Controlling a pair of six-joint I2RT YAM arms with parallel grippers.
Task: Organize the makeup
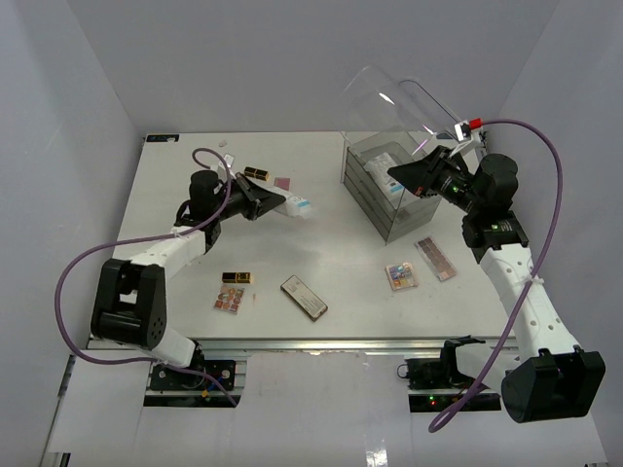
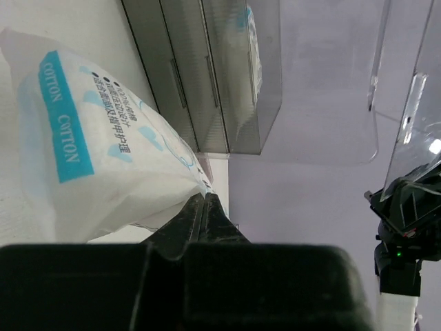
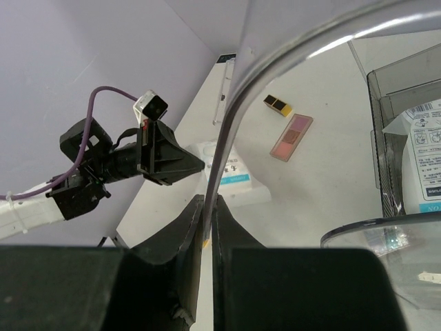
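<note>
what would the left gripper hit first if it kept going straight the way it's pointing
Probably the clear drawer box. The left gripper, shut on the white cotton packet, points toward its drawer fronts with nothing between, so the packet would touch first. Depth is hard to judge.

The white packet (image 2: pixel 89 158), at the left of the left wrist view, is looking like soft, crinkled plastic film with a faint sheen. The clear lid (image 1: pixel 389 102), upper middle of the overhead view, is showing as glossy transparent plastic and is catching bright glints along its curved edge. The drawer box (image 1: pixel 399 222) below it is appearing as smooth, smoky see-through plastic. The table (image 1: pixel 331 263) is reading as matt white. The lipstick tube (image 1: pixel 236 278) is gleaming black and gold. The right gripper (image 3: pixel 209 207) is looking like matt black plastic.
</note>
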